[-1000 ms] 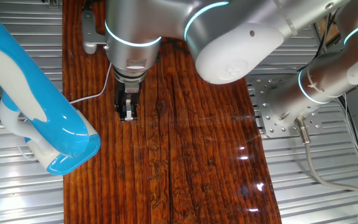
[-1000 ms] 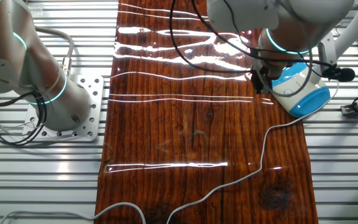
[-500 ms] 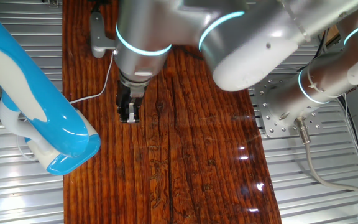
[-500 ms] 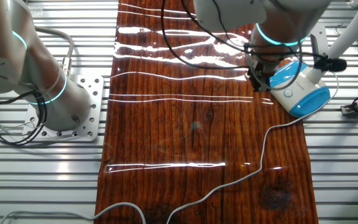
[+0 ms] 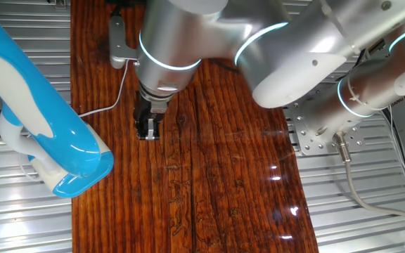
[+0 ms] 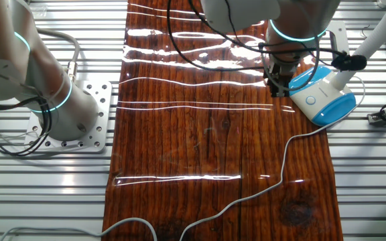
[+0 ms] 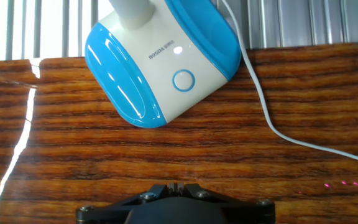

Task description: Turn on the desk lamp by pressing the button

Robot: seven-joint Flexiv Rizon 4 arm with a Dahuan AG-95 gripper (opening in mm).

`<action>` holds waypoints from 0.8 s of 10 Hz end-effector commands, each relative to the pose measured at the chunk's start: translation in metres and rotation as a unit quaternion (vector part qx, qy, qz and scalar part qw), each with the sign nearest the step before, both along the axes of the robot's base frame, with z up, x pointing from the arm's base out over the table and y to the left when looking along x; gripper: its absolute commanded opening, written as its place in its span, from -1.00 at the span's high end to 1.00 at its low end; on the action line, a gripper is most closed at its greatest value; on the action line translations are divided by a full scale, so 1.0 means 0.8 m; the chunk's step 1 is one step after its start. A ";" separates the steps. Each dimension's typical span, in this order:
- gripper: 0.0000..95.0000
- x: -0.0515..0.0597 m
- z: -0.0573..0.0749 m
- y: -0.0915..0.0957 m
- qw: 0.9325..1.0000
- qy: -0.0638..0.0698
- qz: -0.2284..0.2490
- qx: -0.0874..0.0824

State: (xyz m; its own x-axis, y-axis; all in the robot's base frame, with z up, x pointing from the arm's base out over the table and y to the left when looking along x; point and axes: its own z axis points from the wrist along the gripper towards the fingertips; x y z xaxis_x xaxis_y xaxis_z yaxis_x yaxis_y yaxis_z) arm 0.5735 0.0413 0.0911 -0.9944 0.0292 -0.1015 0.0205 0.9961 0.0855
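Where the dark wooden table [image 6: 200, 134] meets the ribbed metal surface [image 6: 374, 174] at its edge, the desk lamp [image 7: 166, 62] sits with its rounded base partly on the wood and partly past the edge. In the hand view the base is white in the middle with glossy blue flanks, and the button [image 7: 183, 80], a small circle ringed in blue, lies on the white part just below a line of small grey lettering. The white neck rises from the back of the base and out of the top of that view. A thin white cord [image 7: 272, 118] runs from behind the base across the wood to the right. In one fixed view the lamp's long blue and white body [image 5: 37, 105] leans across the left side, close to the camera.

The tool [image 6: 278, 86] hangs over the table just beside the base, on the side toward the middle of the wood, apart from the lamp and not touching the button. In one fixed view it [image 5: 147, 127] points down at bare wood. Its fingertips are too dark and small to tell whether they are parted or closed, and it has hold of nothing that can be seen. The silver arm [image 5: 259, 49] with cyan rings reaches in above it.
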 end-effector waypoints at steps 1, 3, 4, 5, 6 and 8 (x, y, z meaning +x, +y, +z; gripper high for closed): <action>1.00 0.001 -0.001 0.000 1.000 -0.001 -0.004 -0.003; 1.00 0.001 -0.001 0.000 1.000 -0.001 -0.007 -0.009; 1.00 0.001 -0.001 0.000 1.000 -0.003 -0.005 -0.016; 1.00 0.001 -0.001 0.000 1.000 -0.004 -0.005 -0.020; 1.00 0.001 -0.001 0.000 1.000 -0.008 -0.005 -0.023; 1.00 0.001 -0.001 0.000 0.999 -0.020 -0.006 -0.024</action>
State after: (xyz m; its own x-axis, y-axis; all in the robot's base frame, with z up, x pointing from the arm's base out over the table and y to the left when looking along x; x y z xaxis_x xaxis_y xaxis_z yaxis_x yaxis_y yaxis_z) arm 0.5750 0.0418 0.0897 -0.9894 0.0360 -0.1406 0.0307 0.9988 0.0392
